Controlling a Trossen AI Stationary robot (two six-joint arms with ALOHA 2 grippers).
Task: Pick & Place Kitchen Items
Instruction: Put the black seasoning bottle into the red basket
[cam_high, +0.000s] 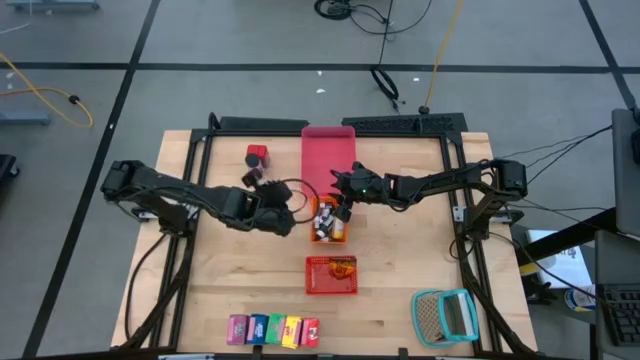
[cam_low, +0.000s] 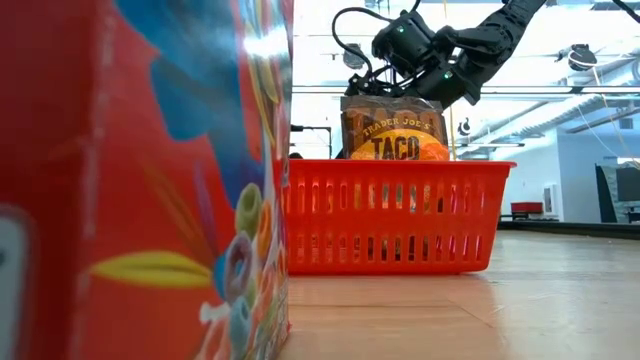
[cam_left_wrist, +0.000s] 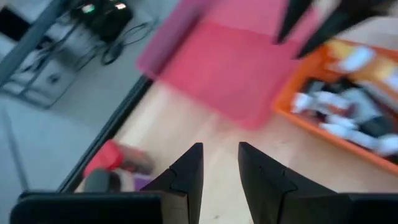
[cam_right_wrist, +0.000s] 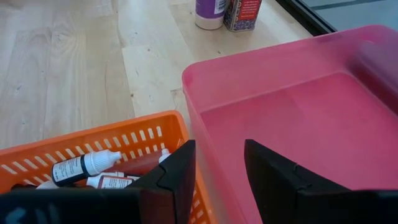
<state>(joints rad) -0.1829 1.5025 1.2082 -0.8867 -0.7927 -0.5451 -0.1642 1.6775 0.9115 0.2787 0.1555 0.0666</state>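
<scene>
Several tiny bottles (cam_high: 326, 222) lie in an orange basket (cam_right_wrist: 134, 134) at mid-table. A white-capped one (cam_right_wrist: 84, 167) shows in the right wrist view. My right gripper (cam_right_wrist: 217, 146) hangs open and empty over the seam between this basket and the pink tray (cam_right_wrist: 298, 118). My left gripper (cam_left_wrist: 219, 149), open and empty, hovers over bare wood left of the basket (cam_left_wrist: 323, 118). The red container (cam_high: 258, 154) and the jar (cam_high: 252, 178) stand on the table left of the tray. Small coloured cartons (cam_high: 272, 329) stand in a row at the near edge.
A red basket (cam_high: 331, 275) holding a taco packet (cam_low: 395, 140) sits nearer than the orange one. The teal-framed mesh item (cam_high: 447, 315) lies at the near right corner. In the low view a red carton (cam_low: 140, 180) blocks the left half. My right arm (cam_low: 430, 55) hangs above the basket.
</scene>
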